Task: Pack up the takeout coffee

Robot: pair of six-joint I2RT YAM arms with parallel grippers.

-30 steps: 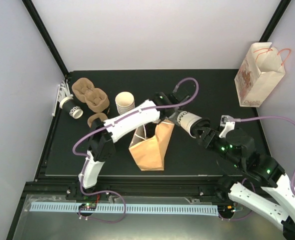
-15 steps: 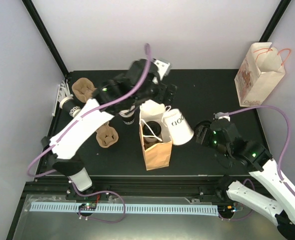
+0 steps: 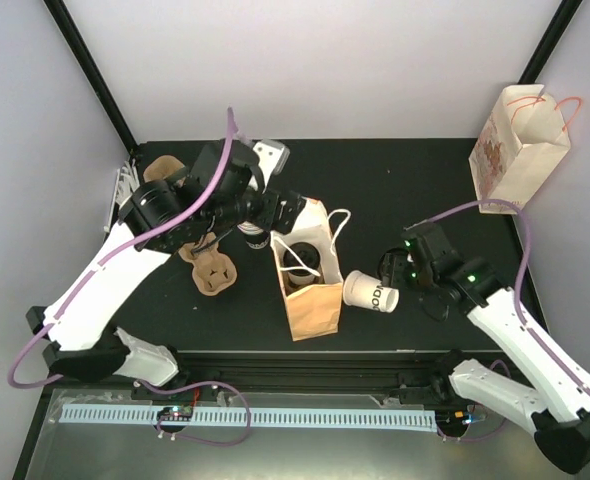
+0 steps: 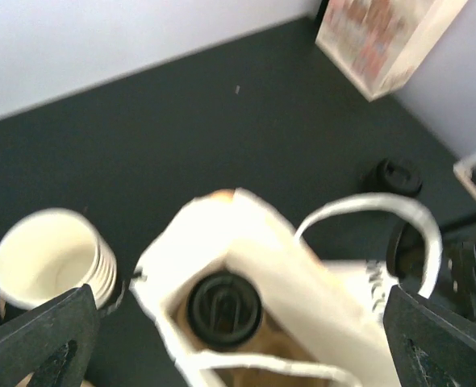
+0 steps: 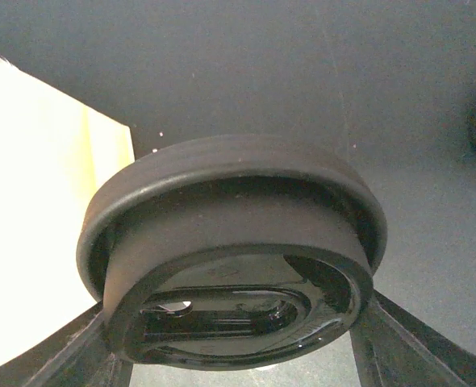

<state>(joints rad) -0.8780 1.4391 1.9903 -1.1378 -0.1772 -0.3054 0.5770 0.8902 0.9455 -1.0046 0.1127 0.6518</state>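
A brown paper bag (image 3: 312,300) stands open mid-table with one takeout coffee (image 3: 305,262) inside, its black lid (image 4: 224,309) showing in the bag's mouth. My left gripper (image 3: 278,207) hovers open above the bag's far rim, its fingers (image 4: 36,339) wide apart and holding nothing. My right gripper (image 3: 390,285) is shut on a second takeout coffee (image 3: 367,292), held sideways just right of the bag. That cup's black lid (image 5: 234,266) fills the right wrist view, with the bag (image 5: 36,201) at its left.
A stack of bare white cups (image 4: 52,258) stands left of the bag. Brown pulp carriers (image 3: 215,272) lie further left. A loose black lid (image 4: 391,176) lies on the mat. A printed white bag (image 3: 520,150) stands at the back right corner.
The bag went from leaning under my left gripper to standing upright with a cup inside. My left gripper lifted off it. My right gripper swung its cup down beside the bag.
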